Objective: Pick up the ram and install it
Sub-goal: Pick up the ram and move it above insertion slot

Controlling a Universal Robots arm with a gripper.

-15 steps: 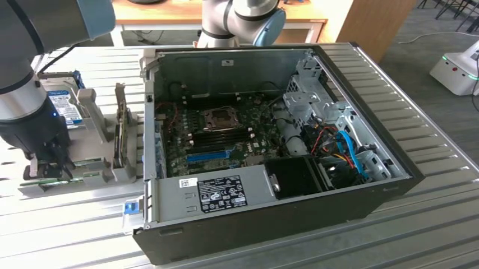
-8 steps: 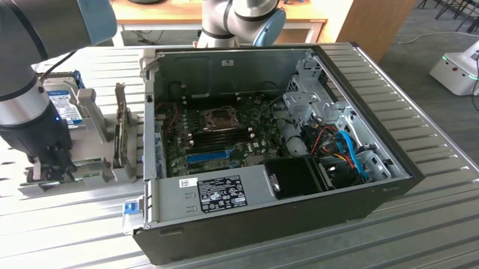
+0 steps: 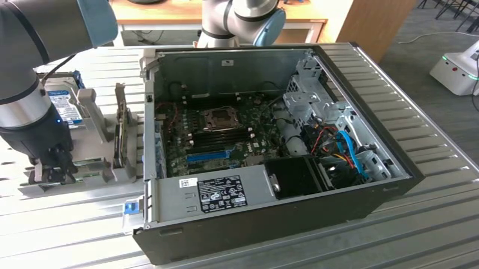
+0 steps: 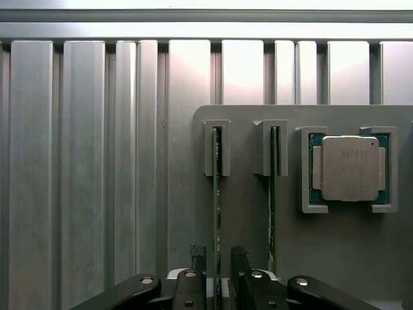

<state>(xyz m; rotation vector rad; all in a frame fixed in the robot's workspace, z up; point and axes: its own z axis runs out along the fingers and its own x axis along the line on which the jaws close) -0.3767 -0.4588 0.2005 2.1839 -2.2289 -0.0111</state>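
Two rams stand on edge in the slots of a grey holder. One ram is a thin green stick that runs straight between my fingers; the second ram stands parallel beside it. My gripper is open, with one dark finger on each side of the first ram and a small gap on both sides. In the exterior view my gripper hangs low over the holder at the exterior view's left, outside the open computer case.
A silver processor sits in a square pocket of the holder. A hard drive with a blue label and an upright card stand near my arm. Inside the case lie the motherboard and a blue slot.
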